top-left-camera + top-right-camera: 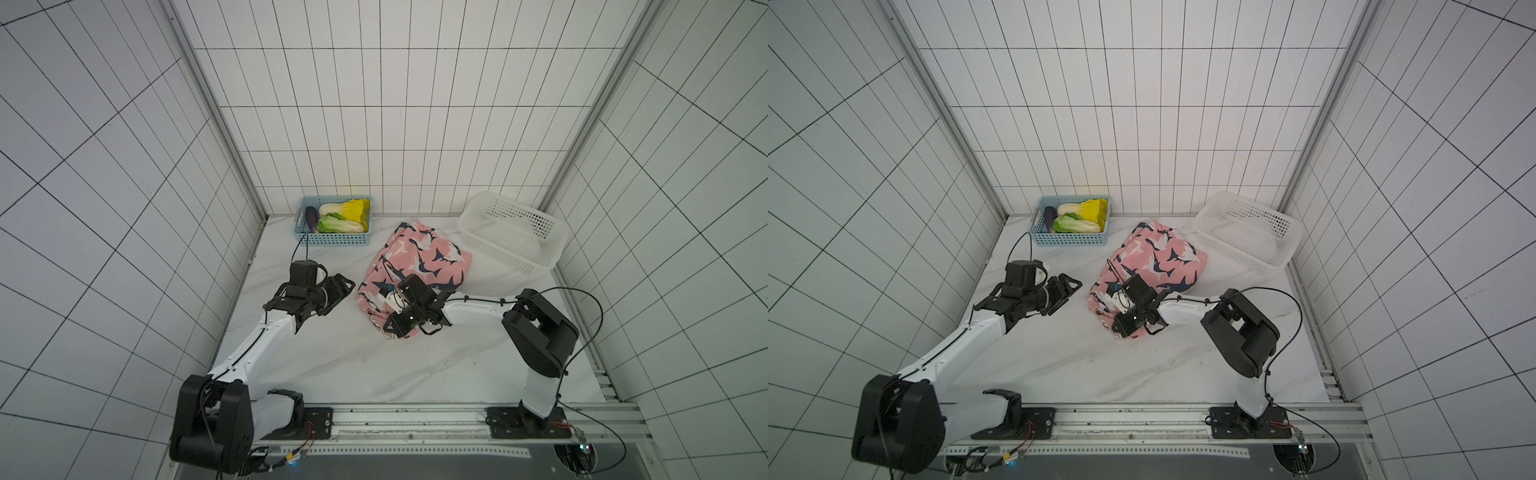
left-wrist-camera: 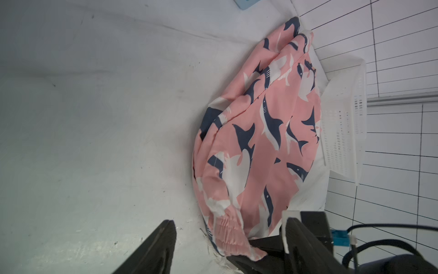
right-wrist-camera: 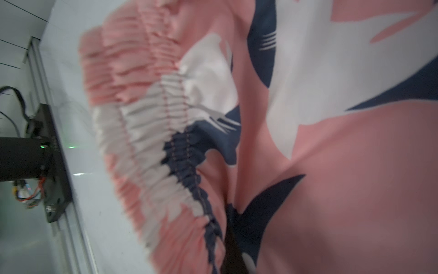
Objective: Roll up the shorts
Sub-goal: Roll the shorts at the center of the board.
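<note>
Shorts: the shorts (image 1: 419, 259) lie in a loose, part-folded heap on the table (image 1: 332, 357), right of centre, with the far end reaching toward the back wall between the two baskets
Waistband: the gathered waistband (image 3: 151, 132) is the end nearest the robot, and it looks bunched and lifted rather than flat
Right gripper: the right gripper (image 1: 386, 324) is clenched on the waistband end, with cloth draped over its fingers in the right wrist view
Left gripper: the left gripper (image 1: 341, 293) is released and empty, its jaws spread just beside the shorts' left edge without touching it
Step in hand: probably starting the roll from the waistband; to do it well, the left gripper should take the free corner so both ends turn together, keep the tube tight and level, and roll away from the robot toward the leg hems
Risk: turning from one pinch only would likely twist the cloth into a cone
Blue basket: the blue basket (image 1: 332, 240) of vegetables sits at the back left, well apart from the shorts
White basket: the white basket (image 1: 511, 249) sits just beside the shorts' far right edge, so a roll travelling that way has little room
Open room: bare table shows in front of the shorts and to their left, out to the front rail (image 1: 415, 415); pulling the heap nearer first would give the roll more run
</note>
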### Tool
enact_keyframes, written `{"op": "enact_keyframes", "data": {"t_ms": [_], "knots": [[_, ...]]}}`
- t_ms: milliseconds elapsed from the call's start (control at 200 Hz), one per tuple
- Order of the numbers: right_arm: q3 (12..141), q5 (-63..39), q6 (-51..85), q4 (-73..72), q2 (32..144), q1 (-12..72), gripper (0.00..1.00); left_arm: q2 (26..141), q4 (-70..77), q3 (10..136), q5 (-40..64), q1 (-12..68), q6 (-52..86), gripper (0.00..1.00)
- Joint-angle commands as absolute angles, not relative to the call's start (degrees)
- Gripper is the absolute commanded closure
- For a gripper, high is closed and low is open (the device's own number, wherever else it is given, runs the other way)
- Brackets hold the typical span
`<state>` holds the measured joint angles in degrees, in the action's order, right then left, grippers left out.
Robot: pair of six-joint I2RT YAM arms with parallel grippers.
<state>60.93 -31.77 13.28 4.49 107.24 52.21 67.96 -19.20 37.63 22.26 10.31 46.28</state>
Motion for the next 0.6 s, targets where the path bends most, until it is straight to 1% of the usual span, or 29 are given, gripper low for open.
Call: {"op": "enact_keyframes", "data": {"t_ms": [0, 80, 180, 315, 360, 420, 470, 480, 594], "knots": [[60.2, -44.5, 19.1, 2.3, 110.8, 49.6, 1.0, 66.0, -12.3, 31.9, 19.0, 13.2, 47.7, 0.2], [59.7, -46.5, 20.4, 0.6, 111.9, 48.6, 1.0, 64.9, -5.7, 27.9, 16.9, 15.7, 50.1, 0.19], [58.3, -48.8, 23.7, -3.9, 112.8, 47.4, 1.0, 64.6, 6.0, 22.1, 14.8, 17.7, 52.6, 0.19], [57.7, -51.4, 28.3, -8.5, 114.7, 45.5, 1.0, 64.4, 16.3, 16.3, 8.5, 21.6, 52.4, 0.17], [57.7, -51.7, 28.9, -9.1, 115.1, 45.2, 1.0, 65.4, 18.5, 15.1, 7.2, 22.3, 52.9, 0.14], [57.7, -51.6, 29.2, -9.3, 115.2, 45.1, 1.0, 67.5, 23.0, 13.7, 7.4, 22.4, 54.3, 0.13], [57.7, -51.5, 29.3, -9.4, 115.4, 45.1, 1.0, 69.7, 29.2, 12.3, 8.3, 22.5, 55.0, 0.12], [57.7, -51.6, 29.3, -9.5, 115.4, 45.1, 1.0, 70.3, 30.3, 12.1, 8.5, 22.5, 55.1, 0.11], [57.7, -51.7, 29.5, -9.8, 116.3, 45.0, 1.0, 77.4, 36.1, 13.8, 10.6, 22.4, 55.6, 0.09]]}}
